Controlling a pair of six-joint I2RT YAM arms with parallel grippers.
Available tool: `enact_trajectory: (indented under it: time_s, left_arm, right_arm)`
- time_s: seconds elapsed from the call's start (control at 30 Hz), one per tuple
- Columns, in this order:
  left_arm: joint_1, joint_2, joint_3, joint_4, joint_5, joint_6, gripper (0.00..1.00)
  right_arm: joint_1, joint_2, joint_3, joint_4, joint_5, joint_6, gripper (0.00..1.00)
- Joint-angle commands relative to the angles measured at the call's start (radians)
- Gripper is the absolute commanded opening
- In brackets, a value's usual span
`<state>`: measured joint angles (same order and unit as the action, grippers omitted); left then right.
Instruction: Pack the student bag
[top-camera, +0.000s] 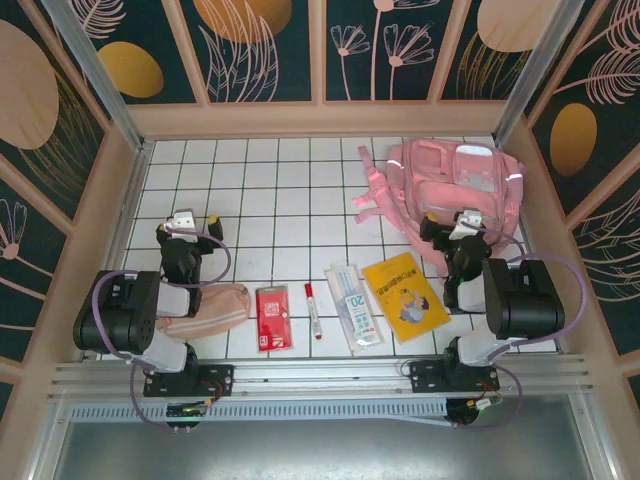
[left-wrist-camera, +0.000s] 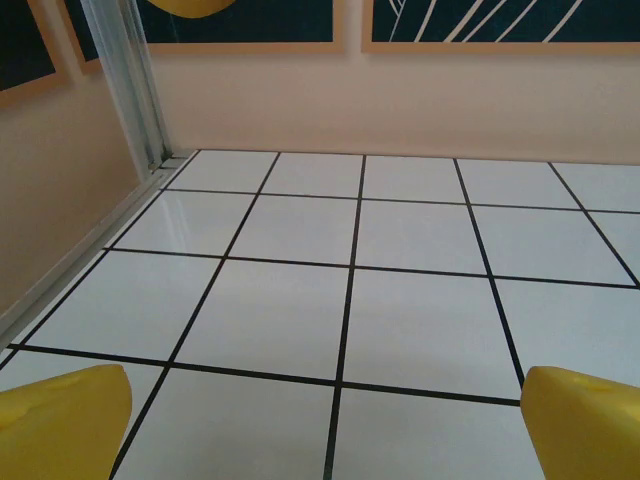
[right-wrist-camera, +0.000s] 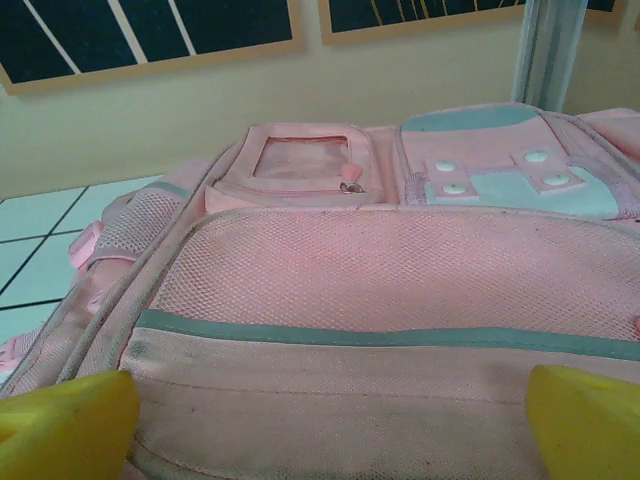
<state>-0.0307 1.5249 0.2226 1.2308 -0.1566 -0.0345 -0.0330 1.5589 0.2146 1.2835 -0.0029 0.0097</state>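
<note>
The student bag (top-camera: 455, 180), a large light-pink backpack, lies flat at the back right of the tiled table with its straps trailing left. In the right wrist view the student bag (right-wrist-camera: 400, 270) shows its mesh front panel and a grey-green strip. My right gripper (top-camera: 450, 226) hovers at the bag's near edge, open, with yellow fingertips (right-wrist-camera: 70, 420) wide apart and nothing between them. My left gripper (top-camera: 196, 222) is open over bare white tiles at the left, its fingertips (left-wrist-camera: 60, 420) spread and holding nothing.
Along the near edge lie a peach-pink pencil pouch (top-camera: 215, 305), a red booklet (top-camera: 272, 317), a red marker (top-camera: 313, 308), a clear packet (top-camera: 353, 305) and a yellow book (top-camera: 405, 295). Wooden walls (top-camera: 320, 118) enclose the table.
</note>
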Motion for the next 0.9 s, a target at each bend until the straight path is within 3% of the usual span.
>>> enact_trajectory:
  time_s: [0.0,0.87]
  left_arm:
    - [0.005,-0.007,0.006,0.058,0.019,-0.018,0.99]
    - [0.005,-0.002,0.014,0.046,-0.018,-0.035,0.99]
  right_arm:
    - [0.000,0.002,0.011,0.026,-0.016,0.006,0.99]
    - [0.000,0.002,0.010,0.026,-0.016,0.006,0.99]
